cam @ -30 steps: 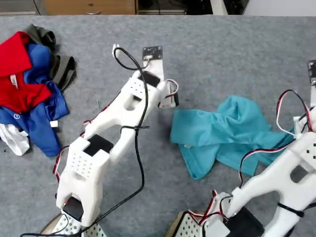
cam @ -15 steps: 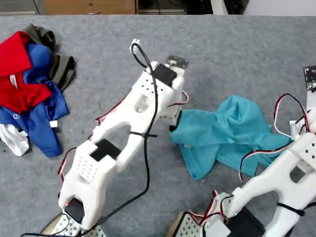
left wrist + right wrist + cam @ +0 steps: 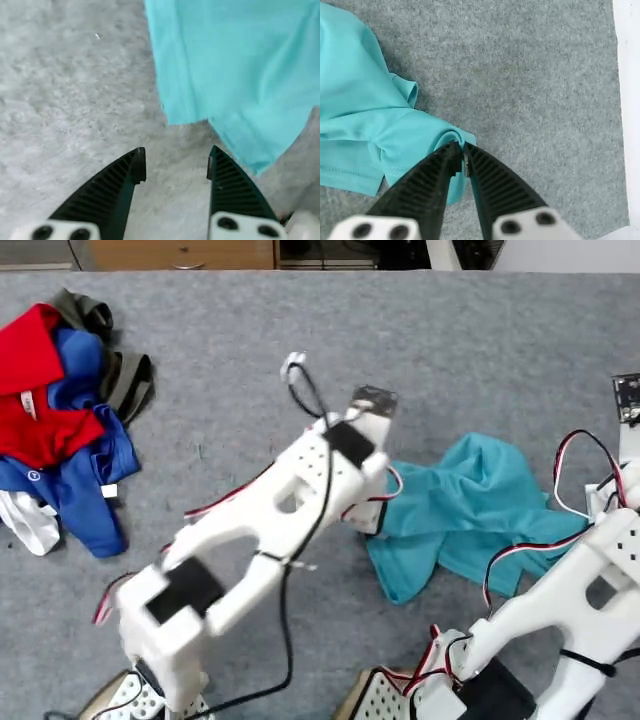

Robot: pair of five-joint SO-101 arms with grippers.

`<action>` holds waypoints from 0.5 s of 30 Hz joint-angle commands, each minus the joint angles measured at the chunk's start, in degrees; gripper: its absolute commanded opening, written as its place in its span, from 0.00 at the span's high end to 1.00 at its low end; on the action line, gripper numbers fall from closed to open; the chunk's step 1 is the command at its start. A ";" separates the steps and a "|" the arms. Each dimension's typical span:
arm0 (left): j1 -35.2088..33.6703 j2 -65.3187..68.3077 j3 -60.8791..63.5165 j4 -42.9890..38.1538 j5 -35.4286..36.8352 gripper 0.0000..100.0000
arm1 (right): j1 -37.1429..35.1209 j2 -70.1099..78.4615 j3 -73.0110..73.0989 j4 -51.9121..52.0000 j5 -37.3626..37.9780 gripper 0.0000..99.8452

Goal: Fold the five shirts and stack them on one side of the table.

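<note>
1. Progress: none of the shirts is folded and no stack exists. The task is judged to be at an early stage.
2. The teal shirt [image 3: 470, 505] lies crumpled on the grey bench [image 3: 480, 350], at about 4 o'clock from the bench centre.
3. Right end effector [image 3: 461, 150]: fingers pressed together, pinching a fold at the teal shirt's 3 o'clock edge.
4. Left end effector [image 3: 176, 162]: fingers spread, holding nothing, over bare bench just beside the shirt's 9 o'clock hem.
5. Outstanding: red shirt [image 3: 35, 390], blue shirt [image 3: 85, 485], dark olive shirt [image 3: 118, 375] and white garment [image 3: 28, 525], heaped unfolded at 9–10 o'clock.
6. Obstruction: the left arm [image 3: 260, 540] overhangs the teal shirt's 9 o'clock portion. In my judgement the creases need spreading first.
</note>
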 commanded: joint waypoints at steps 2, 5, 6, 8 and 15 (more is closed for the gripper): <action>-3.25 -11.21 16.97 -15.30 12.84 0.79 | 0.57 0.13 1.45 -1.41 0.44 1.00; -4.66 -14.55 21.89 -19.52 15.91 0.79 | 0.57 0.13 2.86 -2.29 0.44 1.00; -4.75 -14.90 22.42 -20.04 16.26 0.79 | 0.57 0.13 3.38 -2.73 0.44 1.00; -4.57 -14.11 22.24 -20.13 16.44 0.79 | 0.57 0.13 3.91 -2.99 0.44 1.00; -4.31 -5.49 19.43 -24.53 19.08 0.79 | -1.89 0.04 4.18 -2.90 -0.09 1.00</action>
